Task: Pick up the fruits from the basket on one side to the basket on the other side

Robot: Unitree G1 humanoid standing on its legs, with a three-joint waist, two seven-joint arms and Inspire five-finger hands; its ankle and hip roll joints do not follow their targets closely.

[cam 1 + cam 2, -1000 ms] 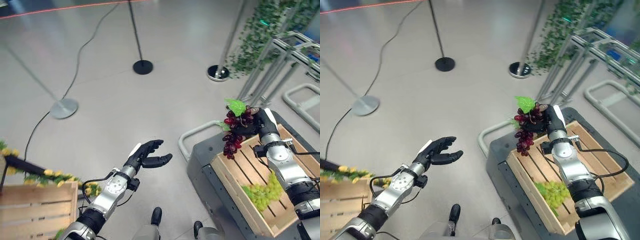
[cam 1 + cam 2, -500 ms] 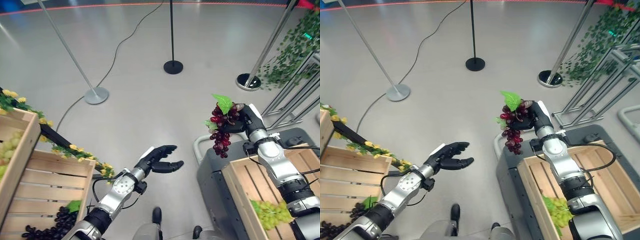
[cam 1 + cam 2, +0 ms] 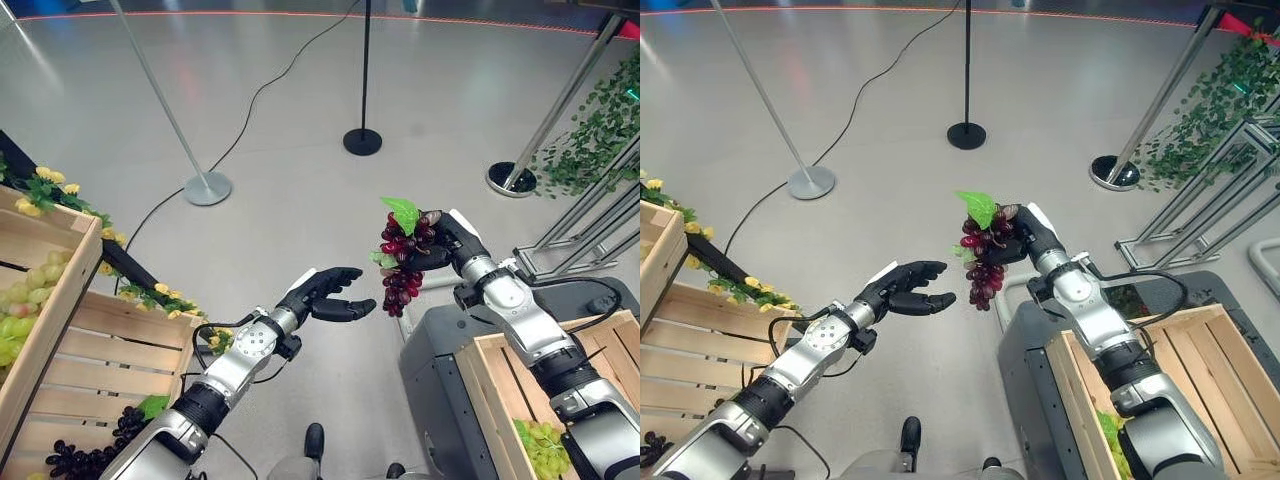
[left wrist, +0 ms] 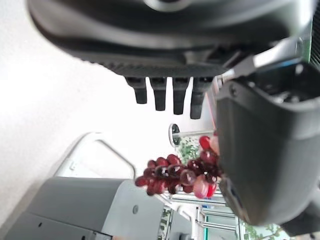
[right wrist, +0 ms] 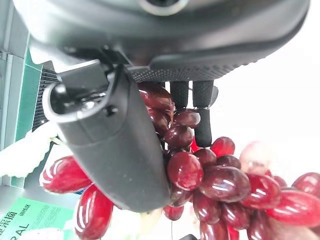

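A bunch of red grapes (image 3: pixel 402 262) with a green leaf hangs in the air over the floor, and my right hand (image 3: pixel 447 240) is shut on its top. The same red grapes (image 5: pixel 210 175) press against that hand's thumb and fingers in the right wrist view. My left hand (image 3: pixel 322 296) is held out open, palm sideways, just left of and slightly below the bunch, not touching it. The red grapes (image 4: pixel 175 175) show beyond its straight fingers. The wooden crate (image 3: pixel 520 370) at lower right holds green grapes (image 3: pixel 543 447). The wooden crate (image 3: pixel 90 370) at lower left holds dark grapes (image 3: pixel 95 455).
A second crate (image 3: pixel 40 270) with green grapes (image 3: pixel 22 300) stands at far left, trimmed with yellow flowers (image 3: pixel 150 295). The right crate sits on a grey cart (image 3: pixel 440 350). Stanchion poles with round bases (image 3: pixel 208 187), (image 3: pixel 363 141), (image 3: pixel 511 178) stand on the floor beyond, with leafy vines (image 3: pixel 600 130) at right.
The camera has swung left, bringing the left crates into view. My right hand has carried the red grapes off the right crate, out over the floor towards my left hand.
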